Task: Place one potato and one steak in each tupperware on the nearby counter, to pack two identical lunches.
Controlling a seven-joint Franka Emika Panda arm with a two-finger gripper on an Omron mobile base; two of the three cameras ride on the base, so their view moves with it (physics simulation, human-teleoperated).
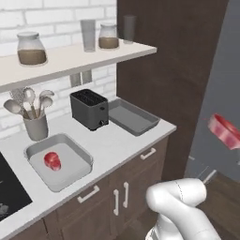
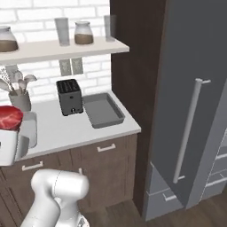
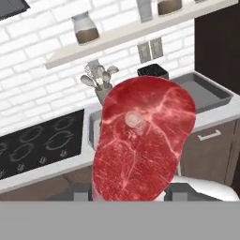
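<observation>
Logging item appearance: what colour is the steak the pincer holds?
Deep red with pale marbling; the steak shows best in the hand view.

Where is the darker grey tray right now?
The darker grey tray sits at the counter's right end, beside the black toaster, against the tall dark cabinet.

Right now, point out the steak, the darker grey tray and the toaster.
steak (image 3: pixel 143 140), hand view, centre of the raw red slab.
darker grey tray (image 1: pixel 132 117), left base view, bare floor.
toaster (image 1: pixel 89 110), left base view, front face.

The darker tray (image 1: pixel 132 117) is left open from above. It is flanked closely by the toaster (image 1: pixel 89 109) and overhung by the shelf (image 1: pixel 70 58).
</observation>
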